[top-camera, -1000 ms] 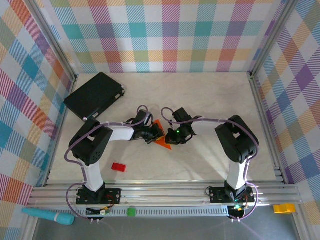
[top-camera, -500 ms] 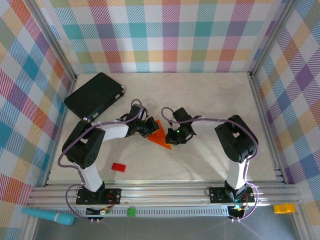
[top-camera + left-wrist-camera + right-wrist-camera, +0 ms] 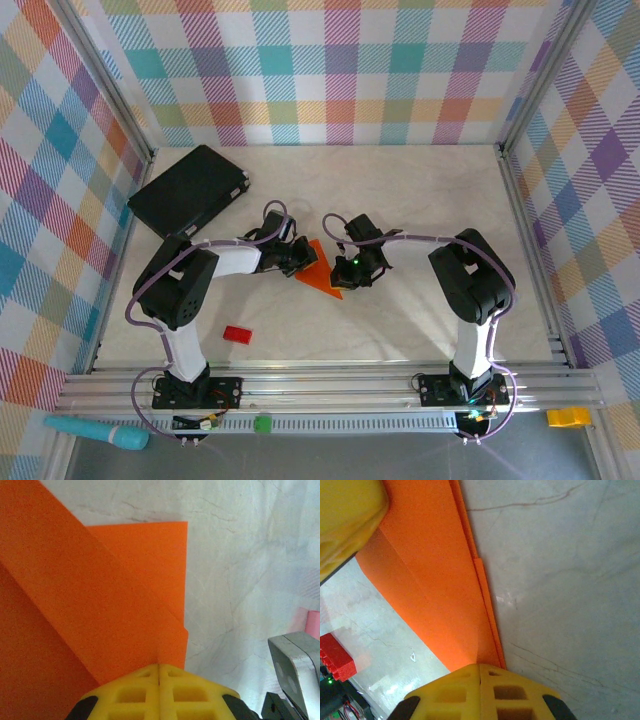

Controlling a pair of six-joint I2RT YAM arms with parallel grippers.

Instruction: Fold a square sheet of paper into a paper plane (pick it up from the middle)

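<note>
Paper sheet (image 3: 320, 276) sits pinched by inward-reaching left tool (image 3: 299, 262) and right tool (image 3: 345, 273).

The right gripper (image 3: 480, 680) presses its yellow pads together on the layered edge of the orange sheet of paper (image 3: 435, 580), apparently pinching it. A red block (image 3: 335, 656) lies to the left on the marble table (image 3: 560, 580).

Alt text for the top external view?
A folded orange paper lies in the middle of the table, the left tool on its left side, the right tool on its right. A black case lies at the far left; a red block sits at the near left.
</note>
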